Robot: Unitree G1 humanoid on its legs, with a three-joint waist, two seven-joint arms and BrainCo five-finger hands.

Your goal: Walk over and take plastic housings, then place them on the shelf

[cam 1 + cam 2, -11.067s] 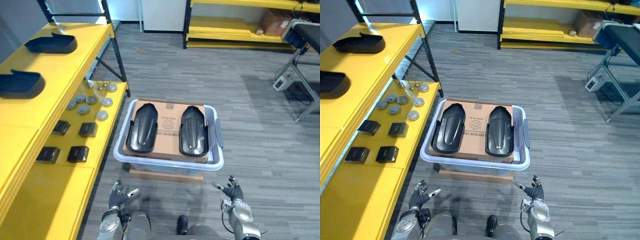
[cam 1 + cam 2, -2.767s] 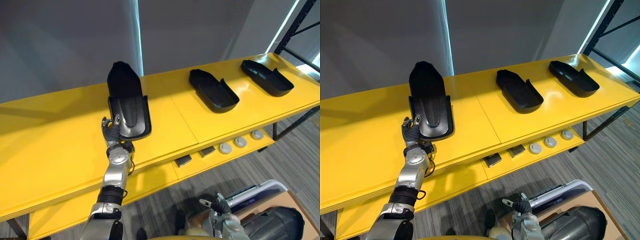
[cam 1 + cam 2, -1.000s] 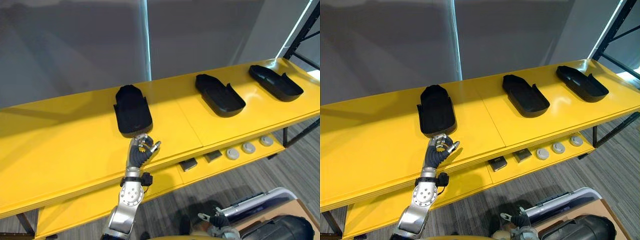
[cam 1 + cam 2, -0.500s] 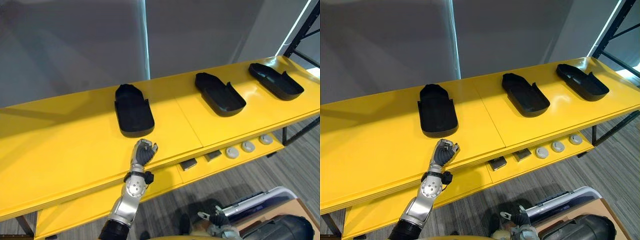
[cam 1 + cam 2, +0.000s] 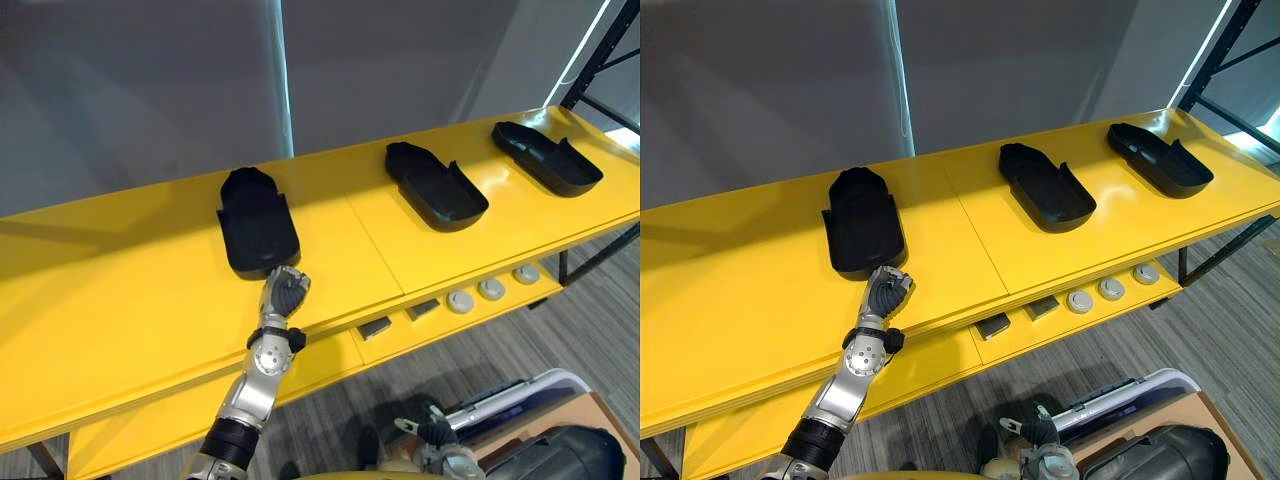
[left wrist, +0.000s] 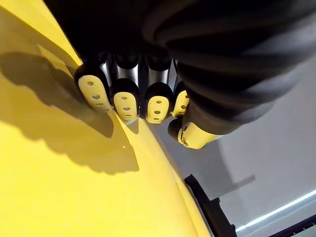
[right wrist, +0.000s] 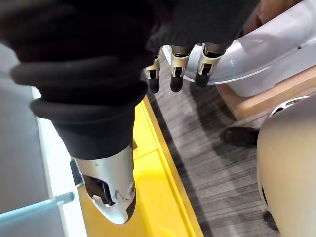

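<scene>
Our left hand (image 5: 285,290), w/ fingers curled empty, sits just beside the housing (image 5: 258,225), laid flat on the shelf (image 5: 130,290) for stability, & the right hand (image 5: 428,435) hangs slack-fingered well below it.

Plainly a workshop storeroom. Long yellow shelf (image 5: 130,270) on dark metal uprights (image 5: 584,68), black plastic housings (image 5: 258,222) laid along it. Small round and square parts (image 5: 490,291) on the level beneath, grey striped floor (image 5: 570,340) below.

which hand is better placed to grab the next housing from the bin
Right: right hand hangs open beside the bin and its housing; left hand is up at the shelf, curled.
</scene>
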